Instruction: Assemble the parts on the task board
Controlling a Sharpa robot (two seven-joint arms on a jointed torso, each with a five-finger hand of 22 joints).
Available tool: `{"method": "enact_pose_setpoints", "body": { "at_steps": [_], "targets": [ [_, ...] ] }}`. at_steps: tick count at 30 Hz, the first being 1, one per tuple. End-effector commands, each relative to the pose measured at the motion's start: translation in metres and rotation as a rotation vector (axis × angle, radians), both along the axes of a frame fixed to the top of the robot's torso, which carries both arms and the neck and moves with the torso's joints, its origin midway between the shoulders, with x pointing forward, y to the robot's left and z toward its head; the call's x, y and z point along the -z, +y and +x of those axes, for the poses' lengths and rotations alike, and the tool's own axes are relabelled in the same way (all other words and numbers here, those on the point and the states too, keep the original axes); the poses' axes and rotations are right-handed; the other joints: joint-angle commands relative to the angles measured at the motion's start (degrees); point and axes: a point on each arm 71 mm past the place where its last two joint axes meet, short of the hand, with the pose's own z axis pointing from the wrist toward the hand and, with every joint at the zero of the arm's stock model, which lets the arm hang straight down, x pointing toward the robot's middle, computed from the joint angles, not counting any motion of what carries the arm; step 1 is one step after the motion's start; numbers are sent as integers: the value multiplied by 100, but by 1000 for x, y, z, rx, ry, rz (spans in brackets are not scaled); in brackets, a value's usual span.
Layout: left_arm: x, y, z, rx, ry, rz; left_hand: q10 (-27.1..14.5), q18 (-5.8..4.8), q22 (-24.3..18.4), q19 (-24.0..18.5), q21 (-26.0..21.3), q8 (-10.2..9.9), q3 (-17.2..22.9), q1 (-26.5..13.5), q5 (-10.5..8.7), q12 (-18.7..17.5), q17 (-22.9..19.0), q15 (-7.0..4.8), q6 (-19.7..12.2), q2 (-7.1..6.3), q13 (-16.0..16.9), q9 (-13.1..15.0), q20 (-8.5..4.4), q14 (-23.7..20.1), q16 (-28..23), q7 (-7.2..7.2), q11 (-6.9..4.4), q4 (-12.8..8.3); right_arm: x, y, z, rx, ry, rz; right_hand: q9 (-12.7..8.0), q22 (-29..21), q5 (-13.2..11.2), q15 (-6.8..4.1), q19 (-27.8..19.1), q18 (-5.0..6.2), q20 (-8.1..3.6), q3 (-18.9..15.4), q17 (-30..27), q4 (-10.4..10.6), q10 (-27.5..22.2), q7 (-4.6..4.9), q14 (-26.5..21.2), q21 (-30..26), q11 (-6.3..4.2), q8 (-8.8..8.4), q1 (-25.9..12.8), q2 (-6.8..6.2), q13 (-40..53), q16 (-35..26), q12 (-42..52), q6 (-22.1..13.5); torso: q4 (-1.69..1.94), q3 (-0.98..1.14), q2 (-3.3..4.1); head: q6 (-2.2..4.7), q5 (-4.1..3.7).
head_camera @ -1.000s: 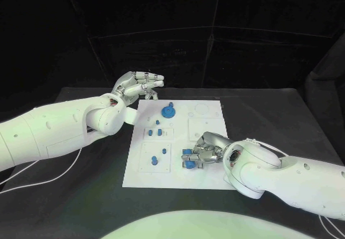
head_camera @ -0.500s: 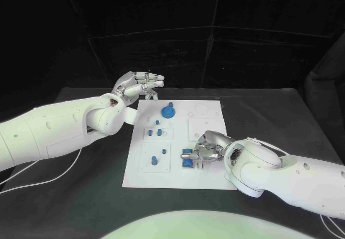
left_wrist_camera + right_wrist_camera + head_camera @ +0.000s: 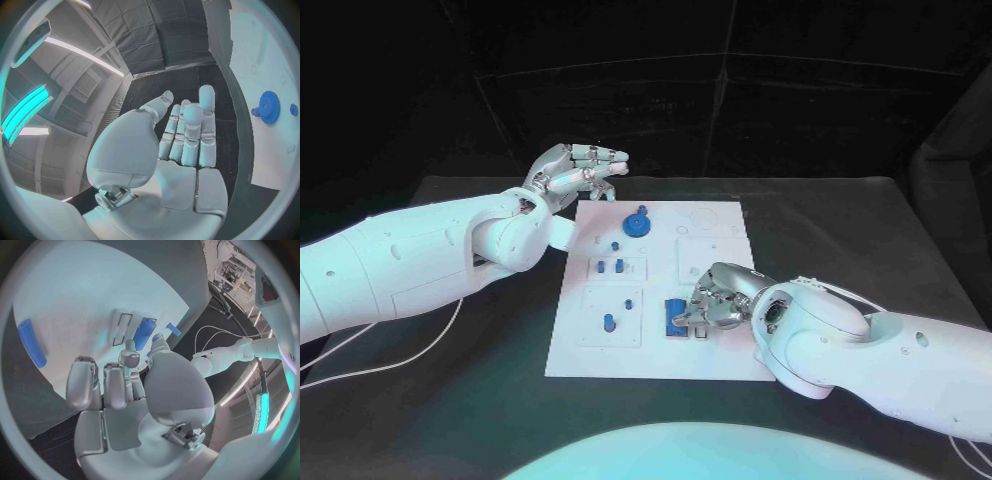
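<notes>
Head view: my task board (image 3: 718,215) lies at the centre of the black table (image 3: 877,230), long axis running 12 to 6 o'clock. I see my left hand (image 3: 577,170) raised just beyond the board's 11 o'clock corner, fingers curled inward toward the thumb with nothing in them; the left wrist view confirms the palm (image 3: 181,145) bare, fingers drawn together side by side. From that same wrist view the blue gear (image 3: 269,106) sits on the board with a small blue knob (image 3: 294,109) just beside it; in the head view the gear (image 3: 636,222) is toward 12 o'clock on the board. Small blue pegs (image 3: 610,267) stand at the board's middle left, and one more blue peg (image 3: 607,322) toward 7 o'clock. My right hand (image 3: 718,305) is held above the board at about 5 o'clock, fingers bent down toward a blue block (image 3: 678,312). Right wrist view shows the fingertips (image 3: 129,359) above the long blue block (image 3: 143,333) beside a slot. A separate blue bar (image 3: 31,342) lies well apart.
</notes>
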Motion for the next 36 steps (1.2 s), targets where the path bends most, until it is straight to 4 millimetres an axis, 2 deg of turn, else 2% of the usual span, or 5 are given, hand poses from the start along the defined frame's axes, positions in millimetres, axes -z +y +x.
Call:
{"method": "enact_pose_setpoints", "body": {
  "at_steps": [1, 12, 15, 18, 36],
  "targets": [
    [-1, -1, 0, 11, -2, -8, -39, 36, -7, -8, -33, 28, 10, -28, 18, 36, -9, 7, -22, 15, 8, 0, 27, -28, -4, 11, -20, 11, -4, -1, -1, -40, -36, -4, 9, 3, 41, 30, -21, -62, -3, -11, 12, -42, -4, 7, 254, -21, -8, 15, 98, 9, 9, -10, -40, -40, -5, 0, 0, 3, 1],
    [-1, 1, 0, 6, -3, -7, -39, 36, -7, -8, -33, 28, 10, -28, 18, 36, -9, 7, -22, 15, 8, 0, 27, -28, -4, 11, -20, 11, -16, -49, -4, 48, -29, 111, -91, 178, 399, 99, 45, -95, 48, -133, 260, 102, 57, 125, 303, 66, 84, -242, 127, 211, 143, 116, 92, -384, -28, -3, -13, 35, -94],
    [-1, 0, 0, 8, -4, -8, -53, 37, -15, -6, -43, 41, 8, -40, 19, 63, -27, 8, -28, 21, 10, 1, 30, -34, 0, 11, -21, 13, -20, -70, -3, 67, -19, 79, -141, 216, 1046, 115, 54, -99, 69, -87, 283, -18, 49, 151, 302, 88, 100, -335, 420, 321, 156, 129, 86, -370, -43, -1, -25, 43, -157],
    [-1, 0, 0, 10, -4, -8, -51, 37, -15, -6, -44, 43, 10, -39, 19, 66, -34, 8, -25, 23, 11, 2, 31, -37, -3, 10, -22, 13, -21, -85, -2, 75, -25, 24, -157, 254, 1256, 114, 66, -105, 74, -68, 302, -70, 50, 142, 303, 107, 92, -353, 544, 377, 156, 137, 75, -293, -47, 1, -16, 51, -187],
    [-1, 0, 0, 10, -3, -8, -48, 37, -17, -6, -46, 50, 11, -39, 18, 74, -28, 8, -19, 27, 13, 3, 31, -35, 2, 8, -23, 13, -10, -106, 3, 35, -13, -284, -152, 271, 457, 71, 57, -105, 45, -402, 312, 52, 99, 60, 297, 112, 34, -386, 421, 396, 143, 129, 22, 69, -19, -1, -12, 37, -272]
  ]
}}
